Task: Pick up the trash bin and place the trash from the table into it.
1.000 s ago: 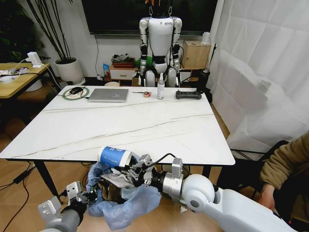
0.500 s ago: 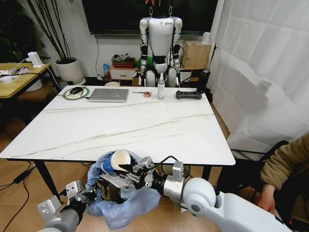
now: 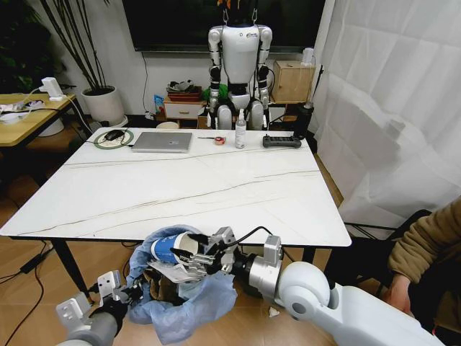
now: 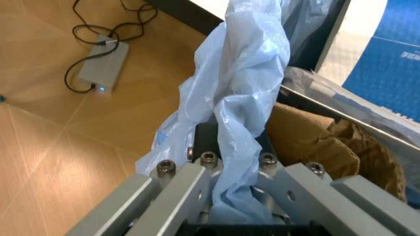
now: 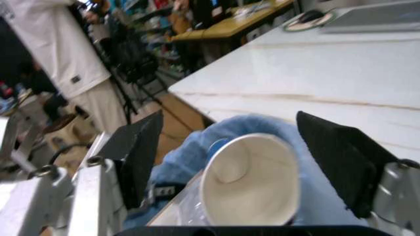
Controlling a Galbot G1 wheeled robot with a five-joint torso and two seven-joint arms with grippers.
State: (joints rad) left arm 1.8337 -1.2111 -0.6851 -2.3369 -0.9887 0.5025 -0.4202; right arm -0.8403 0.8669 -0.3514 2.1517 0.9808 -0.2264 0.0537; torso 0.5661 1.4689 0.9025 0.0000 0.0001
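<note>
Blue paper cup (image 3: 175,247) lies tipped atop the baggy light-blue plastic-lined round bin (image 3: 189,301), just below the white marble-look bench (image 3: 180,189) edge.
Right claw (image 3: 193,259) spread wide beside it; left claw (image 3: 135,292) clamps the liner.

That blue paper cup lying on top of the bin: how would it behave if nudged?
The blue paper cup lies on its side atop the litter in the trash bin, so it would probably roll. It looks empty in the right wrist view, so likely light. Its thin paper wall would probably dent between the right gripper pads.
</note>
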